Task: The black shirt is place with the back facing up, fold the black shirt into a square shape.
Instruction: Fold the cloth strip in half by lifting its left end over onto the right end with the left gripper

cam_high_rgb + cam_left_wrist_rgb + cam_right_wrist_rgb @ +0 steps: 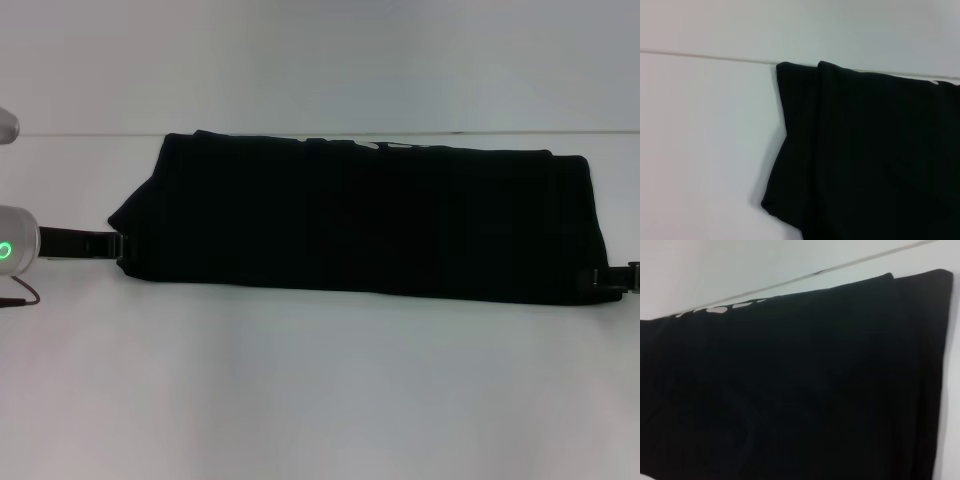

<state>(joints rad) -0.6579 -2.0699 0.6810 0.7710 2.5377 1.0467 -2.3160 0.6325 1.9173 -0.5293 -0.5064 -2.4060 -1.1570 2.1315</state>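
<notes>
On the white counter (320, 390), the left end effector (108, 243) and right end effector (608, 279) are sitting at opposite near corners of the shirt (360, 220), the right one part open, though whether the left is clenched on cloth cannot be told. The shirt is lying across the middle as a long folded band, white print (385, 145) peeking along its far edge. Soft, light and limp, it looks likely to sag and slide between layers, so pinching all layers at the end corners seems wisest.

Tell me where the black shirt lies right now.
In the head view the black shirt lies folded into a long band across the white table, between the left gripper and right gripper.
</notes>
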